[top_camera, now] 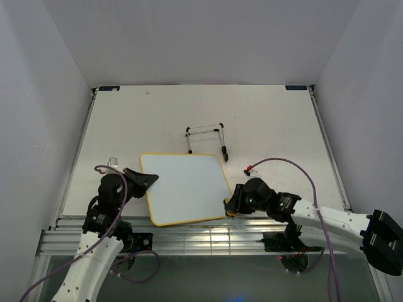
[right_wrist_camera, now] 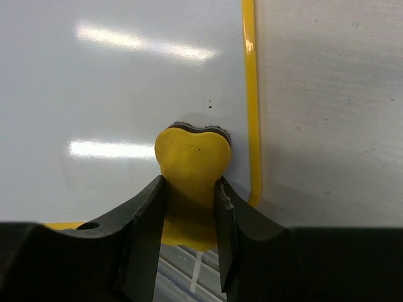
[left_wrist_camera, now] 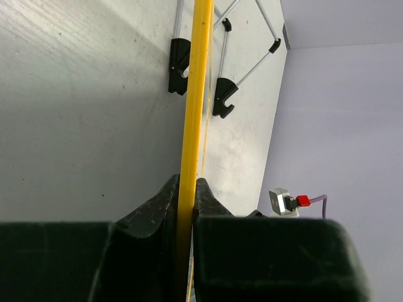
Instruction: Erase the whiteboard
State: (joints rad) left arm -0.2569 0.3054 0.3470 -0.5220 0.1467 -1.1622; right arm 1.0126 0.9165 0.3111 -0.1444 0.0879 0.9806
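The whiteboard point(top_camera: 186, 187), white with a thin yellow frame, is tilted, its left side held up off the table, near the table's front edge, its surface showing no marks. My left gripper point(top_camera: 149, 180) is shut on the board's left edge; in the left wrist view the yellow frame point(left_wrist_camera: 192, 119) runs between the fingers. My right gripper point(top_camera: 230, 204) is shut on the yellow eraser point(right_wrist_camera: 191, 170), pressing it on the board's near right corner point(right_wrist_camera: 145, 82), just inside the frame.
A thin wire easel stand point(top_camera: 208, 139) lies behind the board, also seen in the left wrist view point(left_wrist_camera: 217, 69). The table's front rail point(top_camera: 208, 236) is just below the board. White walls enclose the sides and back.
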